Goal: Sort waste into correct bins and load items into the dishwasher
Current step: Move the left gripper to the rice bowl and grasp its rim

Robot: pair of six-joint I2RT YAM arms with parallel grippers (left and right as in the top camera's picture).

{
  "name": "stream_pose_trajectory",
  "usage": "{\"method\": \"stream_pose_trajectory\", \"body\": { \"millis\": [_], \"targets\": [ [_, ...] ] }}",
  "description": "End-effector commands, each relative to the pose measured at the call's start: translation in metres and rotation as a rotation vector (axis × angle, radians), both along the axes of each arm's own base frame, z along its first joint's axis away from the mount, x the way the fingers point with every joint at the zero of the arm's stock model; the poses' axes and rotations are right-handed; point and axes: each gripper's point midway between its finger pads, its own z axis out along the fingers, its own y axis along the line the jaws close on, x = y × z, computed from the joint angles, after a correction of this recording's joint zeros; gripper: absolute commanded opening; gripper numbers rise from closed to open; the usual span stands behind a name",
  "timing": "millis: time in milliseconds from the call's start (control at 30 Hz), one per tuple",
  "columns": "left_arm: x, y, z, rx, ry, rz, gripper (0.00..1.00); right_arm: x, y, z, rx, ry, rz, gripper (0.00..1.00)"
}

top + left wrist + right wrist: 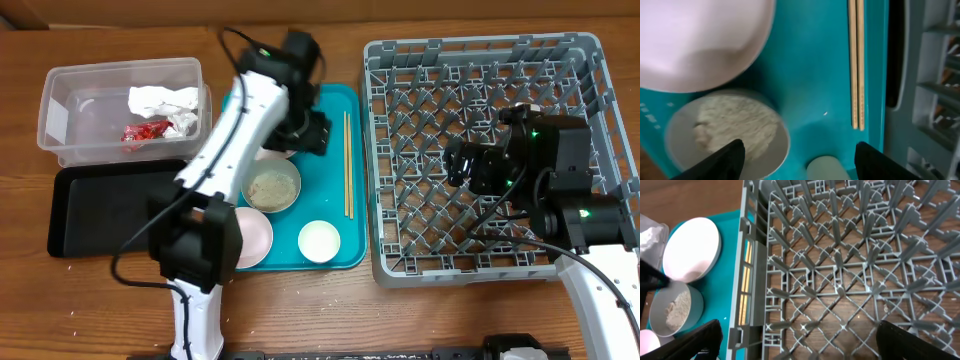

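A crumpled white napkin [160, 99] and a red wrapper [147, 130] lie in the clear tub [60, 110]. The black tray [90, 205] sits in front of it. On the teal tray [335, 110] are a bowl of rice [272, 187], a pink plate [252, 235], a white cup [319, 240] and chopsticks [347, 165]. My left gripper [305, 130] is open and empty above the teal tray; its view shows the rice bowl [730, 130], a pale dish [695, 40], the chopsticks [856, 65] and the cup [827, 170]. My right gripper [465, 165] is open and empty over the grey dish rack [590, 60].
The right wrist view looks down on the rack's lattice floor [850, 280], with a pale dish [692, 247] and the rice bowl [675, 310] to its left. The rack's wall stands close beside the teal tray. Brown wooden tabletop [400, 320] surrounds everything.
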Motion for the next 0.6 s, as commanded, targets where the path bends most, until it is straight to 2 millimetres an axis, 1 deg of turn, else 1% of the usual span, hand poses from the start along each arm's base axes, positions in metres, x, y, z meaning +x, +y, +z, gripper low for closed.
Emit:
{"method": "stream_pose_trajectory", "body": {
  "millis": [0,33,67,133,167,200,233,300,333,433,500,567],
  "targets": [
    [-0.013,0.007,-0.032,0.104,0.03,0.078,0.71,0.002,0.0,0.01,0.003,-0.025,0.004,1.0],
    [-0.015,0.008,-0.039,0.112,0.037,0.078,0.66,0.002,0.0,0.01,0.003,-0.022,0.004,1.0],
    [-0.017,0.01,-0.046,0.122,0.042,0.079,0.6,0.001,0.0,0.01,0.002,-0.02,0.004,1.0],
    [-0.021,0.014,-0.058,0.14,0.05,0.092,0.51,0.0,0.0,0.009,0.0,-0.014,0.006,1.0],
    [-0.022,0.015,-0.063,0.14,0.053,0.092,0.45,0.0,0.0,0.008,0.0,-0.011,0.006,1.0],
    [-0.023,0.015,-0.068,0.141,0.054,0.092,0.41,-0.001,0.0,0.008,0.0,-0.009,0.006,1.0],
    [-0.024,0.016,-0.072,0.141,0.055,0.092,0.4,-0.001,0.0,0.007,0.0,-0.007,0.006,1.0],
    [-0.026,0.016,-0.08,0.14,0.054,0.091,0.32,-0.001,0.0,0.007,0.0,-0.004,0.006,1.0],
    [-0.026,0.016,-0.084,0.139,0.052,0.091,0.3,-0.002,0.0,0.007,0.0,-0.003,0.006,1.0],
    [-0.027,0.017,-0.09,0.137,0.049,0.092,0.19,-0.002,0.0,0.007,0.0,-0.003,0.006,1.0],
    [-0.026,0.017,-0.09,0.137,0.046,0.093,0.13,-0.002,0.0,0.007,0.0,-0.002,0.006,1.0],
    [-0.025,0.017,-0.089,0.136,0.042,0.092,0.04,-0.002,0.0,0.007,0.0,-0.002,0.006,1.0]
  ]
}}
